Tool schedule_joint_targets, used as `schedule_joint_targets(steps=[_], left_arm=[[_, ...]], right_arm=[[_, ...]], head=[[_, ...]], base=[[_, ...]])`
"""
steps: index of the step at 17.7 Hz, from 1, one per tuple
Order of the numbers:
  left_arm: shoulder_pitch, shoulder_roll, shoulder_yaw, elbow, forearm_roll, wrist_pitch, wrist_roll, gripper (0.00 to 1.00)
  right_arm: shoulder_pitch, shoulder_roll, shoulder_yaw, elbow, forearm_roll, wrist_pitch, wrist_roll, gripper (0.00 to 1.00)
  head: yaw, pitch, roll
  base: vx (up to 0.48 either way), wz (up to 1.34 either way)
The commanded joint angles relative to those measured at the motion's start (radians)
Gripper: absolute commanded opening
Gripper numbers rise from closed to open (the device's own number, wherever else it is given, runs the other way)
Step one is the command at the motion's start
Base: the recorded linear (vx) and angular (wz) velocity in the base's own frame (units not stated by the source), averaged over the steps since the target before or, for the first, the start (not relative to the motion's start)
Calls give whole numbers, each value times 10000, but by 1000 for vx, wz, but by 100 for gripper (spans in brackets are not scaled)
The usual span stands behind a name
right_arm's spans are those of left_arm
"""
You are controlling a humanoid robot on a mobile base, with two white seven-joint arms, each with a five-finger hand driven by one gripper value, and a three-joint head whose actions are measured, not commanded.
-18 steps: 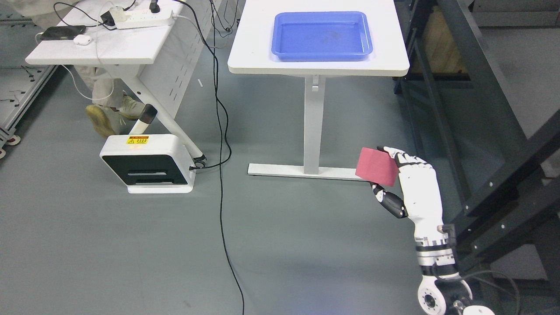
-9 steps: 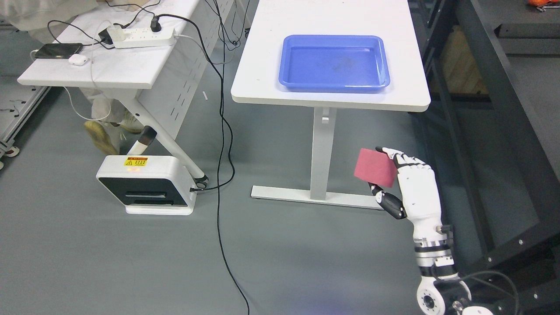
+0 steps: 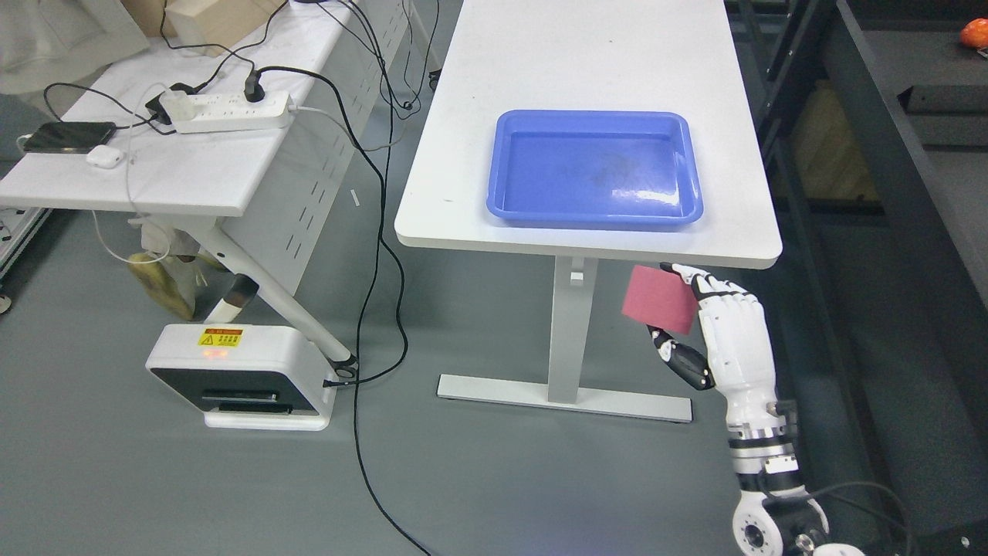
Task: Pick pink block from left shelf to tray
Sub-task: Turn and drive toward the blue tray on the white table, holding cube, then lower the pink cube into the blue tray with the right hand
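The white table (image 3: pixel 587 46) is being presented as the goal surface, with its single pedestal leg (image 3: pixel 567 332) and flat foot leaving the floor beneath it open, presumably so that the mobile base can be brought close. To the left, a second white desk (image 3: pixel 139 185) is being used for a power strip (image 3: pixel 228 112), a phone (image 3: pixel 65 137) and trailing black cables (image 3: pixel 378 255); these are being kept well apart from the working area. A white box-shaped device (image 3: pixel 235 378) with a yellow warning label is being left on the floor below that desk. Along the right edge, dark shelving (image 3: pixel 911 193) is being seen only in part.

The blue tray (image 3: pixel 594 220) is being kept near the front edge of the table, empty and with its long side facing the robot, a placement judged to shorten the reach needed for a drop.

The right hand (image 3: pixel 722 332) is being held in front of the table's front edge, palm turned inward. The pink block (image 3: pixel 658 300) is being gripped by it, clamped between the thumb underneath and the fingers (image 3: pixel 714 287) wrapped over the far side. The block is therefore being carried in the air, above the level of the tabletop and just right of the pedestal, not yet over the tray. A move forward over the tray is judged to be required before release.

The left hand is not being shown.
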Motion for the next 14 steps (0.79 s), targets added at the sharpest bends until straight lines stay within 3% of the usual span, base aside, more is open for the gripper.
schedule_joint_targets(steps=[1, 14], left_arm=[[200, 173, 0, -174, 0, 5, 1, 100], [200, 173, 0, -174, 0, 5, 1, 100]], right_arm=[[-37, 126, 140, 0, 0, 4, -3, 3], [9, 188, 478, 0, 0, -11, -3, 4]], head=[[0, 0, 0], [0, 0, 0]], base=[[264, -51], [231, -12]])
